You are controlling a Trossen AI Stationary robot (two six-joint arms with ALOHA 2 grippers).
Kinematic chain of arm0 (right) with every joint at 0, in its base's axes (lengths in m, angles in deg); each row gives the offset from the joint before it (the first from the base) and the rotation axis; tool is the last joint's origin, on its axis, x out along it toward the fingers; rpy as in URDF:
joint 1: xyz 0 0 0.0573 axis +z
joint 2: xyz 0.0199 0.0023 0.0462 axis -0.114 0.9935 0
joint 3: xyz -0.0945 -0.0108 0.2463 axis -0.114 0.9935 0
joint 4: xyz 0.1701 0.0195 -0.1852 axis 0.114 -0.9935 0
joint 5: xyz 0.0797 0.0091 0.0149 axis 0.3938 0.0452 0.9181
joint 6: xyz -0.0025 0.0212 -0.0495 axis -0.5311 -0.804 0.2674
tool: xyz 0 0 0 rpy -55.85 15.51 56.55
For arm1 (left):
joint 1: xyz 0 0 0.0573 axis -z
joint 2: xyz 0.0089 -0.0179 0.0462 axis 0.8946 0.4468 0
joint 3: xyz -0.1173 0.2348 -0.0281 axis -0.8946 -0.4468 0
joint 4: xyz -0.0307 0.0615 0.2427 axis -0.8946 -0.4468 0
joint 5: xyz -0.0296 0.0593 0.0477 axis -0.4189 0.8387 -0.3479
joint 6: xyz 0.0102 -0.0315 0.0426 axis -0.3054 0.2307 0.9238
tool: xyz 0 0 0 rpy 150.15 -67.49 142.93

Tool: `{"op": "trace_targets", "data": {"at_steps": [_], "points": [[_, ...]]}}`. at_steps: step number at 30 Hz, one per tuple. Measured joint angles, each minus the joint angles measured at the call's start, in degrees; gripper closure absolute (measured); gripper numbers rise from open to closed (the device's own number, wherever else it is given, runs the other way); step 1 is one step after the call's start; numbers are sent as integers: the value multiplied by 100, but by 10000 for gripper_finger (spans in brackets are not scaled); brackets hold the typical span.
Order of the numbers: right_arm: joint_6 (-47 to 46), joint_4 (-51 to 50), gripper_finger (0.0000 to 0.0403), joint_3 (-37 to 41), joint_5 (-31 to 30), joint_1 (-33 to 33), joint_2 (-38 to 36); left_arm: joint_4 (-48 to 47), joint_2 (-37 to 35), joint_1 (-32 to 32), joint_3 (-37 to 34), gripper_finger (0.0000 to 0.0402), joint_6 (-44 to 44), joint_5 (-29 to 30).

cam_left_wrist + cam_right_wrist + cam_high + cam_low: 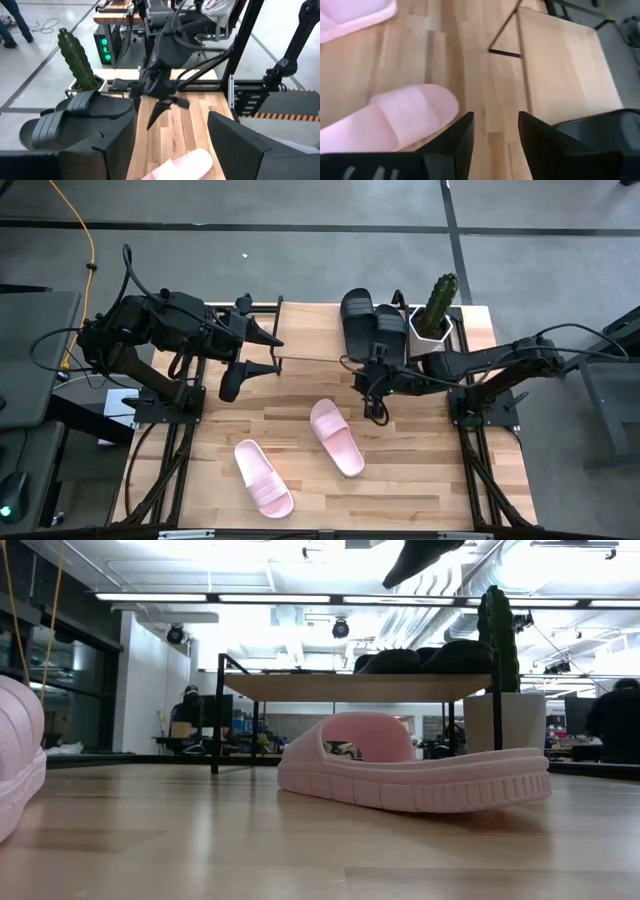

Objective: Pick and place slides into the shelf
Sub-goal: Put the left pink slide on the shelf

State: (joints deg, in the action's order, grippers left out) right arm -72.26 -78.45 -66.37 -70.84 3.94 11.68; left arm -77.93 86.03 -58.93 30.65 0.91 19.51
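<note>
- Two black slides [75,117] lie side by side on the shelf, beside a potted cactus [75,52].
- The right gripper [157,102] hangs over the wooden tabletop [185,125], empty.
- A pink slide [187,165] shows between the left gripper's spread fingers [245,150].

near pink slide [18,755]: cut by the low view's edge, only its rounded end shows
black slides [425,658]: on the shelf [350,687], only their humped tops show above its plank in the low view
people beyond the shelf: dark, blurred shapes
right pincer [495,137]: finger bases cut off by the wrist picture's edge
</note>
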Motion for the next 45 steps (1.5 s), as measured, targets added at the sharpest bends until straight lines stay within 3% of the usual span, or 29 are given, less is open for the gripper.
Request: {"op": "trace_targets", "data": {"at_steps": [13, 19, 26, 41, 45], "points": [[-326, 428, 257, 2, 1288, 89, 4, -1150, 257, 1, 4, 167, -221, -2], [-387, 374, 257, 7, 1321, 89, 7, -1815, 481, 1, -6, 167, -565, -472], [-388, 322, 257, 10, 1321, 89, 9, -2435, 676, 94, -96, 167, -1009, -496], [-386, 321, 257, 11, 1274, 89, 9, -1859, 674, 310, -1988, 167, -1534, -934], [-385, 318, 257, 11, 1193, 89, 9, -1259, 654, 353, -2558, 167, -1711, -1465]]}}
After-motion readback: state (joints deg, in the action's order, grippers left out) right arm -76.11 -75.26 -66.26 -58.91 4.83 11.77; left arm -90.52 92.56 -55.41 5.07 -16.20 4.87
